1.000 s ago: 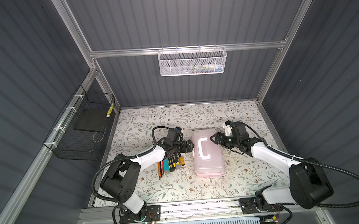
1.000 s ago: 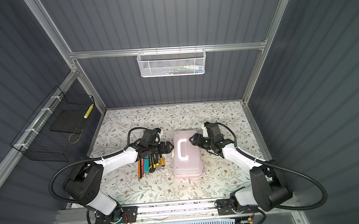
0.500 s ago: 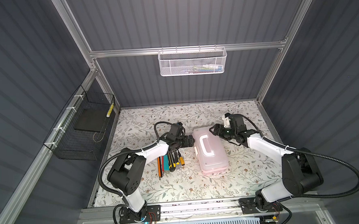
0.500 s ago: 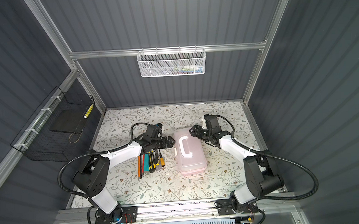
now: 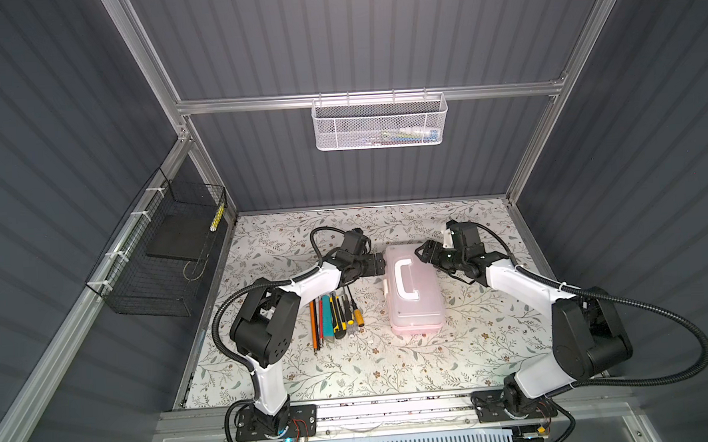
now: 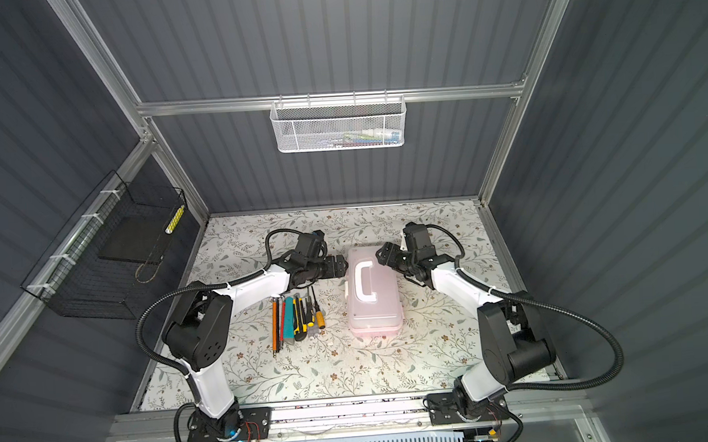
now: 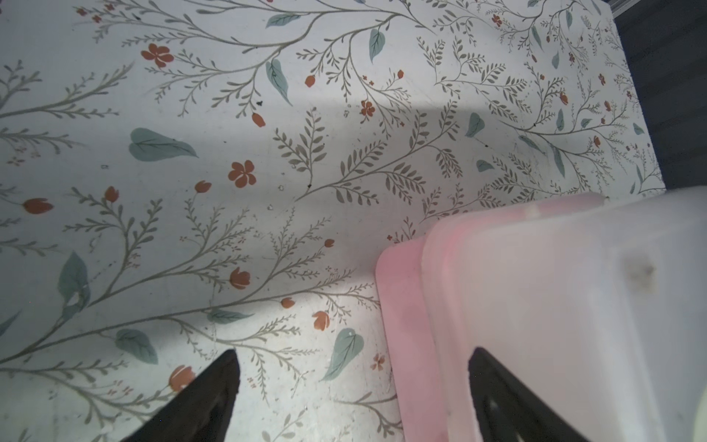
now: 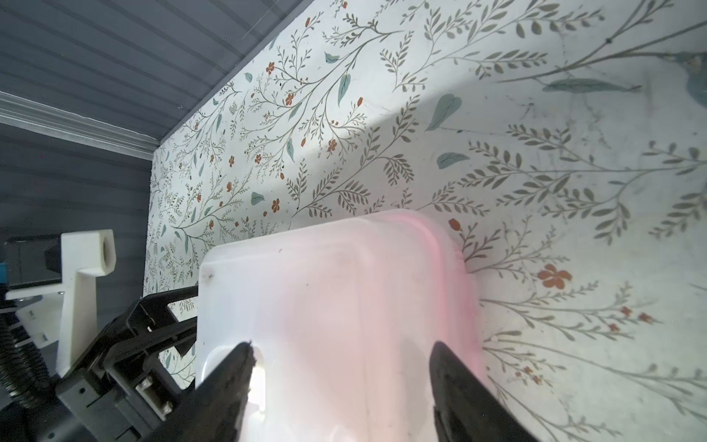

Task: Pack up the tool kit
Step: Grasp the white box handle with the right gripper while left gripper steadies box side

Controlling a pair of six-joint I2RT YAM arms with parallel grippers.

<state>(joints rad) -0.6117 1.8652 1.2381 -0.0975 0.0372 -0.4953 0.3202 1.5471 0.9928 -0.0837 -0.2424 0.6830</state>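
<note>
The closed case (image 5: pixel 414 293) is seen in the middle of the table (image 5: pixel 351 367), with the tools (image 5: pixel 334 314) laid in a row just left of it. The left gripper (image 5: pixel 380 265) is held wide at its far-left corner, 1 finger (image 7: pixel 505 402) over the case. The right gripper (image 5: pixel 421 255) is spread over the far-right corner, with nothing gripped.

The tool case (image 5: pixel 416 314) has a pale pink plastic base under a frosted, translucent plastic lid (image 8: pixel 329 291), smooth apart from a few dark specks, and its white handle (image 5: pixel 398 280) is glossy plastic. The table covering (image 7: pixel 229 237) is a matt floral print, faintly scuffed and scratched. The white mesh basket (image 5: pixel 380 123) and black wire basket (image 5: pixel 151 266) look like coated metal, the frame rail (image 5: pixel 254 103) like brushed aluminium, and the ribbed wall panels (image 5: pixel 355 35) are dull dark grey.
</note>
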